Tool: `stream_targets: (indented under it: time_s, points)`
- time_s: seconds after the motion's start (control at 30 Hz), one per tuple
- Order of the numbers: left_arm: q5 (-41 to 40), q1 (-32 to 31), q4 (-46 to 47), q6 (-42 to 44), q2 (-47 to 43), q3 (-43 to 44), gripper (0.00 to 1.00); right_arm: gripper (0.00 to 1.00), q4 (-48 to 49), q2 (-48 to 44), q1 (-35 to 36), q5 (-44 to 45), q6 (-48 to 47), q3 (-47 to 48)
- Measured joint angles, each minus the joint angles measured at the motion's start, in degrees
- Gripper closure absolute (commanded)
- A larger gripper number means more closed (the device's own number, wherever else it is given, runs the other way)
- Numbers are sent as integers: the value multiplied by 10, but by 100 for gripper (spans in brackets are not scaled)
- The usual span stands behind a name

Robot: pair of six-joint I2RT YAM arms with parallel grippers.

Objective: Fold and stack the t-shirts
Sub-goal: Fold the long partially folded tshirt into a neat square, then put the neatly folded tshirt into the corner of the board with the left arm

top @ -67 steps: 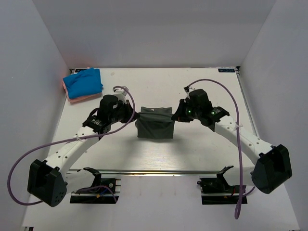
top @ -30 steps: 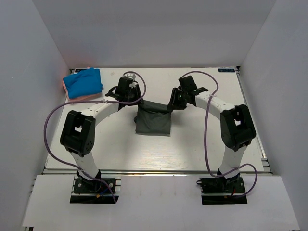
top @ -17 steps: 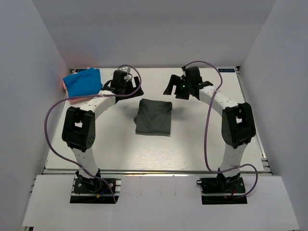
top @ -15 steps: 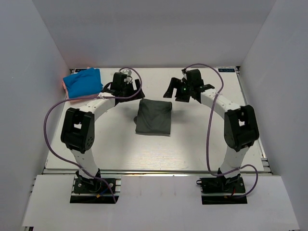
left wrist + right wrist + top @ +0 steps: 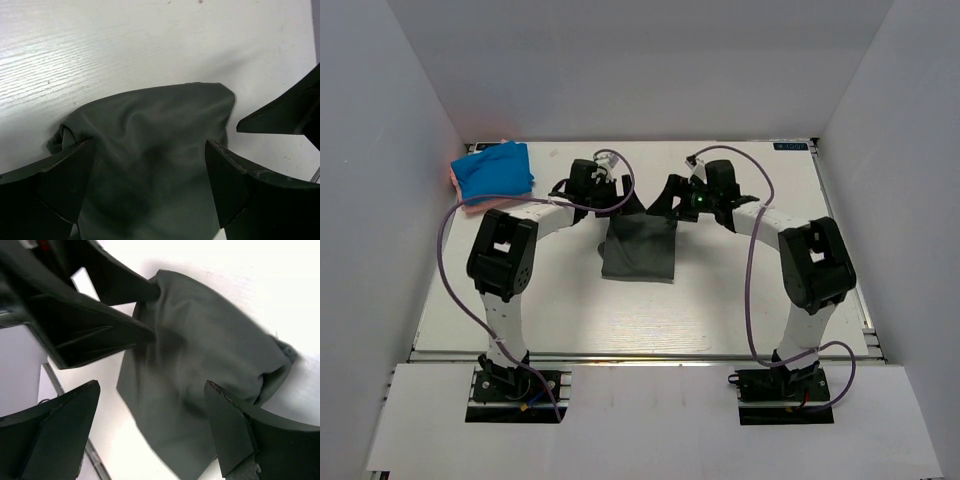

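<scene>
Left pincer [image 5: 149, 150], right pincer [image 5: 152, 387] returned over dark t-shirt [image 5: 640, 252], corners hidden

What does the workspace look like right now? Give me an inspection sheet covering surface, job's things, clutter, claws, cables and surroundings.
Surface: white table, wood-grained.
Job's things: dark grey-green t-shirt lies folded at the centre; blue t-shirt sits folded on the pink t-shirt in the far left corner.
Clutter: nothing seen.
Claws: left claw and right claw are both open, empty, side by side over the dark shirt's far edge; contact with the cloth cannot be told.
Cables: purple cables loop off each arm, not lying on any shirt.
Surroundings: plain white walls on three sides.
</scene>
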Motion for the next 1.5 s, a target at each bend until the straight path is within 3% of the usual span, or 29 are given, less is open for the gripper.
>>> stream_targets:
  time_s: [0.17, 0.33, 0.53, 0.77, 1.0, 1.13, 1.27, 1.5]
  points:
    - [18, 11, 21, -14, 74, 17, 0, 10, 62, 66, -2, 14, 16, 0]
    - [13, 17, 32, -23, 79, 22, 0, 11, 123, 125, -13, 30, 52, -15]
    - [2, 19, 43, -26, 79, 16, 0, 11, 213, 136, -28, 31, 91, -42]
    - [8, 22, 43, -16, 76, 20, 0, 10, 205, 130, -34, 11, 69, -40]
    - [-66, 20, -66, 26, 43, 97, 0, 10, 127, -22, -26, 51, 4, -78]
    - [-124, 20, -103, 36, -40, 59, 0, 10, 129, -150, -21, 89, -17, -151]
    - [-153, 20, -117, 41, -106, 3, 0, 10, 101, -214, -16, 137, -31, -221]
    - [-153, 11, -113, 45, -119, -120, 7, 10, 29, -320, -15, 197, -47, -338]
